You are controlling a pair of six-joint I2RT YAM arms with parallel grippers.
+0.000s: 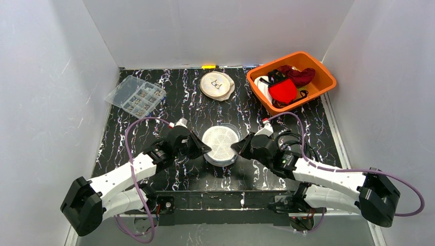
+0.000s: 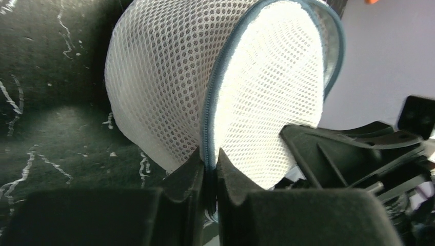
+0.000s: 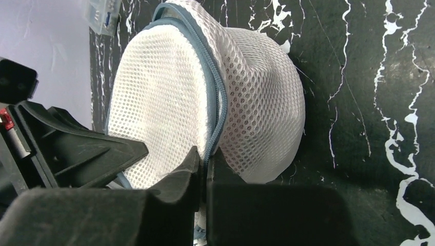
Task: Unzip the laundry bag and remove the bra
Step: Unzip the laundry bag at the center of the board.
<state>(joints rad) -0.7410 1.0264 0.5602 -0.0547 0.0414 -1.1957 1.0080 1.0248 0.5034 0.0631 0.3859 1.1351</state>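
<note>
Marbled table (image 1: 179, 102); left claw (image 1: 208, 148), right claw (image 1: 235, 147) low, tight on laundry bag (image 1: 220, 141).

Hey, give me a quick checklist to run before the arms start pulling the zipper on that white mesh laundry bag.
1. Left jaws pinching the blue-grey zipper of the round white mesh laundry bag: ok.
2. Right jaws closed on that zipper: ok.
3. Zipper pull tab inside either pinch: cannot tell.
4. Zipper open: not ok, shut along its visible length.
5. Bra in the bag: cannot tell.
</note>
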